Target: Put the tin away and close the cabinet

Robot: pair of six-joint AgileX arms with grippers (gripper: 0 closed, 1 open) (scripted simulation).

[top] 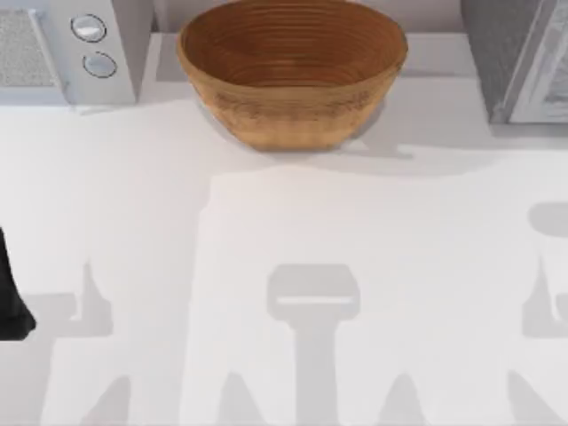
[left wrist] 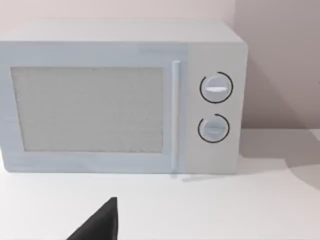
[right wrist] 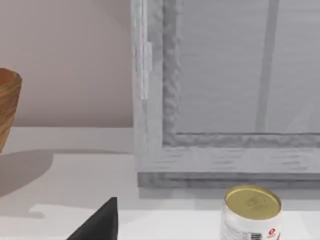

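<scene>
At the desk's (top: 284, 266) far left corner stands a microwave (top: 67, 49), door shut, its two dials (top: 89, 28) facing the front. In the left wrist view the same microwave (left wrist: 120, 97) sits square against the back wall with bare surface in front of it. A dark part of the left arm (top: 11, 297) shows at the desk's left edge, about midway along it; one dark fingertip (left wrist: 100, 225) of the left gripper pokes into the left wrist view, and whether that tool is released or clenched I cannot tell.

At the middle of the far edge sits a wooden bowl (top: 291, 67); its ribbed inside holds nothing. From the bowl to the near edge the desk lies open across its full width, marked by shadows alone.

At the far right corner stands the cabinet (top: 519, 58), grey, its door shut, facing the front. In the right wrist view the cabinet (right wrist: 225, 90) rises behind the tin (right wrist: 251, 212), which stands upright on the desk just before the cabinet's base, gold lid up, apart from it. The bowl's side (right wrist: 7, 107) shows farther off. One fingertip (right wrist: 100, 225) of the right gripper is seen near the tin but not touching it; its grip I cannot tell.
</scene>
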